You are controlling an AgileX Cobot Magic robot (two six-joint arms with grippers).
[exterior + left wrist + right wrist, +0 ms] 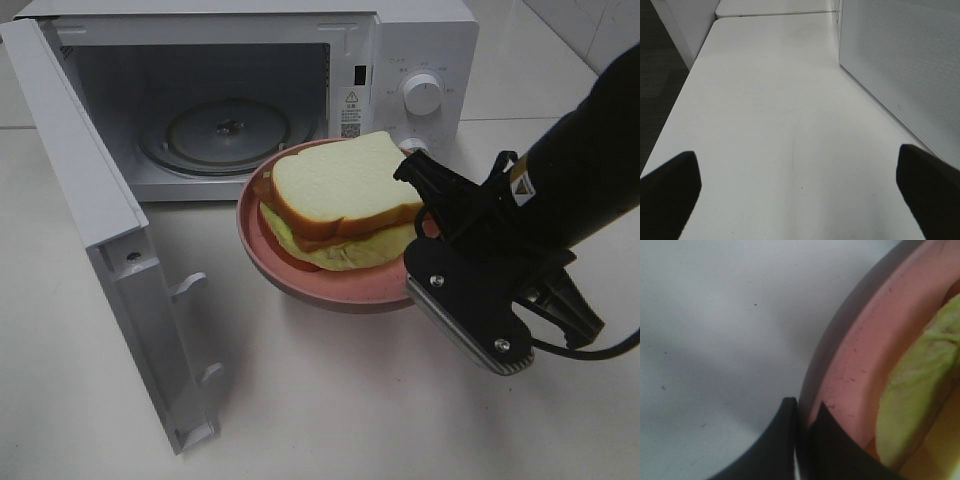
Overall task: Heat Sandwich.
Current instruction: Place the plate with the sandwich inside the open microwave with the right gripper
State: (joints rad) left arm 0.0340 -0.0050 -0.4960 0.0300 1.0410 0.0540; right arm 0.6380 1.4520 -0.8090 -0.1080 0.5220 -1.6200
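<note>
The sandwich (340, 195), thick white bread with brown crust and green lettuce (920, 385), lies on a round pink plate (300, 275). The plate hangs a little above the table, just in front of the open microwave (420, 60). My right gripper (425, 235) is shut on the plate's right rim. In the right wrist view its gripper (805, 412) pinches the pink rim (875, 350). My left gripper (800, 195) is open over bare table with nothing between its fingers (670, 190). It is outside the exterior high view.
The microwave door (100, 230) is swung wide open to the left, reaching toward the table's front. The glass turntable (225, 130) inside is bare. A white dotted microwave panel (905, 65) stands beside my left gripper. The table edge (670, 115) runs on its other side.
</note>
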